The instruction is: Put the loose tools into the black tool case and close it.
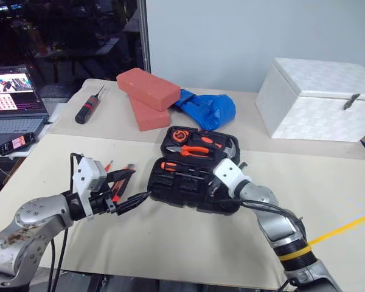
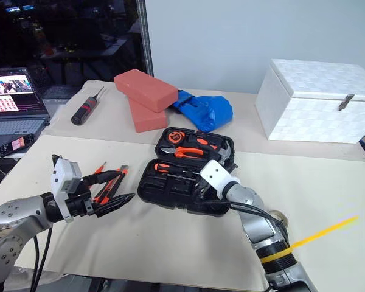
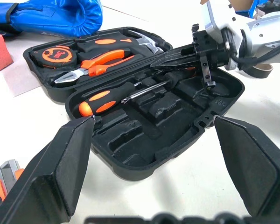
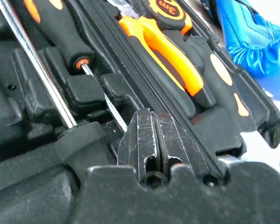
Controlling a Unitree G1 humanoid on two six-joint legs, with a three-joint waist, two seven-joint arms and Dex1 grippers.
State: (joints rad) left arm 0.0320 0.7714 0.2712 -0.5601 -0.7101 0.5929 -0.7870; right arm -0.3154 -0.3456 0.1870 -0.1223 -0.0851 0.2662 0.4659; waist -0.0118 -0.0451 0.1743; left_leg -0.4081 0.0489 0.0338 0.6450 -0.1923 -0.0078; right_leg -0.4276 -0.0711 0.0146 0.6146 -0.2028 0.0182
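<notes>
The black tool case (image 1: pixel 191 182) lies open on the desk (image 1: pixel 170 243) between my two arms, with pliers (image 1: pixel 191 150), a tape measure (image 1: pixel 180 135) and a screwdriver (image 1: pixel 176 167) already seated in its recesses. My right gripper (image 3: pixel 177 56), jaws pressed together on nothing, reaches in over the near half beside that screwdriver. My left gripper (image 1: pixel 137 199) has its jaws spread wide just short of the case's edge, with the loose tools (image 1: pixel 118 179) lying on the desk right behind it.

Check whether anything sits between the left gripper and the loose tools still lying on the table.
Nothing visible does. The open left gripper hovers right beside the loose tools on the cream table, with no object between them. The tool case lies open further right, where the shut right gripper reaches in.
</notes>
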